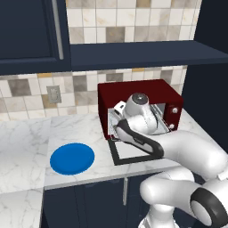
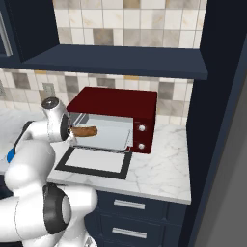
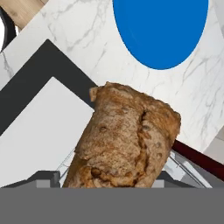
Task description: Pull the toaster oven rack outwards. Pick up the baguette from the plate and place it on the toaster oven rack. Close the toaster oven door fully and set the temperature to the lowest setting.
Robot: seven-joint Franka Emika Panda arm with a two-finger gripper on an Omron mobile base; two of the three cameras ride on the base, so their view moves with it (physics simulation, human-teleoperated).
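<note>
One baguette (image 2: 85,131), grasped in the pincer (image 2: 71,131), hangs just above the toaster oven rack (image 2: 103,135); lowering it level before release should seat it.

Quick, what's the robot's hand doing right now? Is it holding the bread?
Gripper: closed on the baguette, holding it at the front of the toaster oven.

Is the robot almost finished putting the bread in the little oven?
About halfway. Done: the toaster oven door lies open flat, the plate is bare, and the baguette is off it. In hand: the gripper holds the baguette at the toaster oven opening, over the toaster oven rack. Left: letting go, closing the door and turning the knob to lowest.
</note>
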